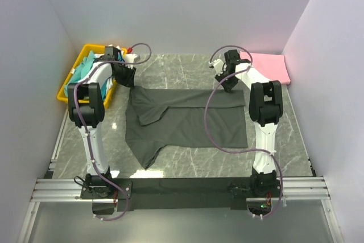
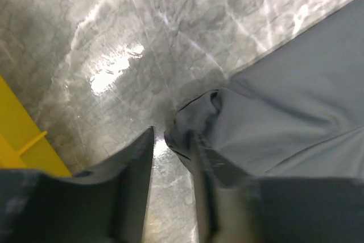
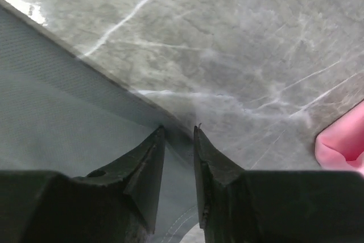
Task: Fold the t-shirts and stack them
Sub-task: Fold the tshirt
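A dark charcoal grey t-shirt (image 1: 187, 120) lies spread in the middle of the table, its far part folded over towards me. My left gripper (image 1: 125, 78) hangs over its far left corner. In the left wrist view that gripper (image 2: 172, 135) is open, with bare table between the fingers and the bunched cloth corner (image 2: 199, 112) against the right finger. My right gripper (image 1: 230, 85) is over the far right corner. Seen from the right wrist, it (image 3: 180, 130) is open, and the shirt's edge (image 3: 68, 112) lies flat beneath the jaws. A folded pink t-shirt (image 1: 268, 65) rests at the back right.
A yellow tray (image 1: 85, 55) stands at the back left by the left wall and holds a teal t-shirt (image 1: 85, 71). Its yellow rim (image 2: 17, 135) shows just left of the left fingers. White walls close in the table on three sides.
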You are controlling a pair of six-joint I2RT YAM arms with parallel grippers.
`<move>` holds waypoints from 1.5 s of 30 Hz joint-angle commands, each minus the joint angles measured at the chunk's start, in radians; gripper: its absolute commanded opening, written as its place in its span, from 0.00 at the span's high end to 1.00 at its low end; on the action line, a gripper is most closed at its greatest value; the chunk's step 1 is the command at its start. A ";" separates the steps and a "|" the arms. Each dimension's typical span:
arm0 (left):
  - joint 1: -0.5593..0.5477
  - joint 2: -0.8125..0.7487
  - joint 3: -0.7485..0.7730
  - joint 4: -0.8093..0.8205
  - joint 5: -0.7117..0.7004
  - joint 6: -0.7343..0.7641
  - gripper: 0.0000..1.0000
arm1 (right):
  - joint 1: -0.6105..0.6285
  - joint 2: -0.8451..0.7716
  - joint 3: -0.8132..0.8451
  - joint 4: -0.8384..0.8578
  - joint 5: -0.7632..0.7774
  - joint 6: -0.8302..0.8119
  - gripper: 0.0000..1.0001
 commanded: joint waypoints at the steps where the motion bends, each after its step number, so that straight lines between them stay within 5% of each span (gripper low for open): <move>1: -0.002 -0.024 -0.026 0.034 -0.032 0.005 0.66 | -0.008 -0.001 -0.001 0.034 0.054 0.018 0.69; 6: 0.030 -0.006 -0.011 0.052 -0.067 0.002 0.97 | 0.000 0.027 0.022 0.028 0.093 0.021 0.74; 13: 0.030 0.014 0.015 0.089 -0.140 -0.031 0.99 | 0.000 0.055 0.067 0.042 0.134 0.027 0.75; 20: 0.030 0.015 0.044 0.112 -0.127 -0.070 0.67 | 0.012 0.012 0.116 0.039 0.099 0.071 0.59; 25: 0.032 -0.056 0.035 0.137 -0.109 -0.083 0.59 | 0.008 -0.163 0.024 0.065 0.071 0.082 0.54; 35: -0.017 -0.262 -0.215 0.146 -0.040 -0.057 0.59 | 0.000 -0.176 -0.094 0.010 0.093 0.070 0.70; 45: -0.065 -0.176 -0.290 0.163 -0.046 -0.101 0.65 | 0.000 0.002 0.038 0.006 0.168 0.055 0.71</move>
